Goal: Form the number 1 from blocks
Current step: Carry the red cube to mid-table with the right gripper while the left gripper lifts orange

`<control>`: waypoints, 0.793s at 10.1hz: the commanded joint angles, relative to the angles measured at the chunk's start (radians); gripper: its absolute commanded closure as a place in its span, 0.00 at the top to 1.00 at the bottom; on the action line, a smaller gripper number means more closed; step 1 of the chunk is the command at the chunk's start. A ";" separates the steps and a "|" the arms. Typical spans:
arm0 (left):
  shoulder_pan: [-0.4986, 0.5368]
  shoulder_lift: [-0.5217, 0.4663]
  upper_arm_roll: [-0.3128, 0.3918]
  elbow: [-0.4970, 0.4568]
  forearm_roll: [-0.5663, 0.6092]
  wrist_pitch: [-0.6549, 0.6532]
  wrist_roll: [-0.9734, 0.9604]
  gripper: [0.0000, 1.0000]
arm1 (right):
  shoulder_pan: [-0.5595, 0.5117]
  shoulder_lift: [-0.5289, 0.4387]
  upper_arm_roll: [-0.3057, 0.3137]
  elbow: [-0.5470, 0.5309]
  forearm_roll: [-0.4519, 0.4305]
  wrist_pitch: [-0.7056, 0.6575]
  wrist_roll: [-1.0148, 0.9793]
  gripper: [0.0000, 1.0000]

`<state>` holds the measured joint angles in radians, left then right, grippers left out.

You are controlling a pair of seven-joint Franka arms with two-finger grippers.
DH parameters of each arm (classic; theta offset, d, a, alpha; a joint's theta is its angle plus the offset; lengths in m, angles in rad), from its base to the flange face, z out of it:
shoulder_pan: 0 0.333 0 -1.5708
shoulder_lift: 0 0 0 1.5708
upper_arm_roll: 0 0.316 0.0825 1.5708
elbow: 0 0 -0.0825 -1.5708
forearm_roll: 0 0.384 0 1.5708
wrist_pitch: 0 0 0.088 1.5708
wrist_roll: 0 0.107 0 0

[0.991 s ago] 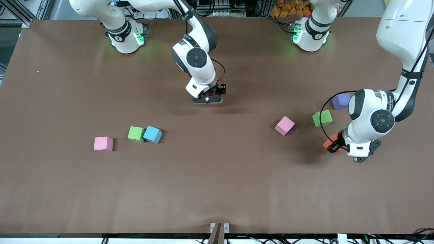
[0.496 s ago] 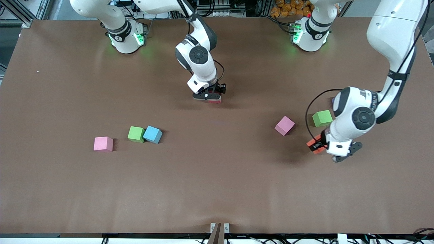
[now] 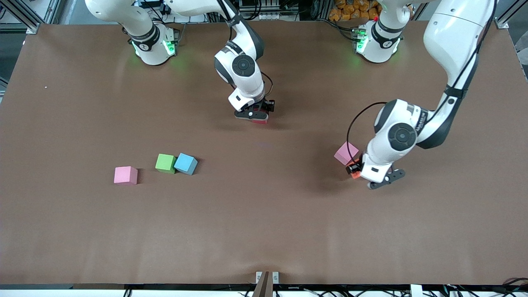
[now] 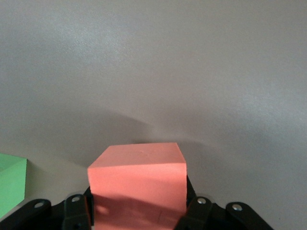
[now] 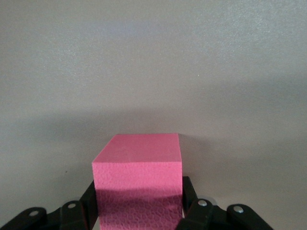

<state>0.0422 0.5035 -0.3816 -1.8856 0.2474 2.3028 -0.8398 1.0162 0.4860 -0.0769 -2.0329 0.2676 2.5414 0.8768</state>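
Your left gripper (image 3: 354, 170) is clamped on the orange block (image 4: 138, 184), up over the table (image 3: 264, 222) just beside a pink block (image 3: 345, 152). Your right gripper (image 3: 255, 117) sits low at mid-table with the red block (image 5: 138, 189) between its jaws; whether they grip it, you cannot tell. Toward the right arm's end lie 3 blocks: pink (image 3: 126, 175), green (image 3: 166, 163) and blue (image 3: 185, 164), the last 2 touching.

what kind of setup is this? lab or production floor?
Most likely a robotics lab bench. Two arms are mounted on one brown table, foam blocks like the blue block are the only workpieces, and aluminium framing and loose cables line the edges.
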 commanded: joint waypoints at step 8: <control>0.019 -0.310 -0.270 -0.205 -0.155 -0.179 0.082 0.00 | -0.298 -0.269 -0.009 -0.007 -0.099 -0.272 -0.219 1.00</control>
<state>0.0507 0.2808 -0.5877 -2.0356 0.1526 2.1633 -0.7501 0.8349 0.3035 -0.1019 -2.0166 0.2119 2.3529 0.7659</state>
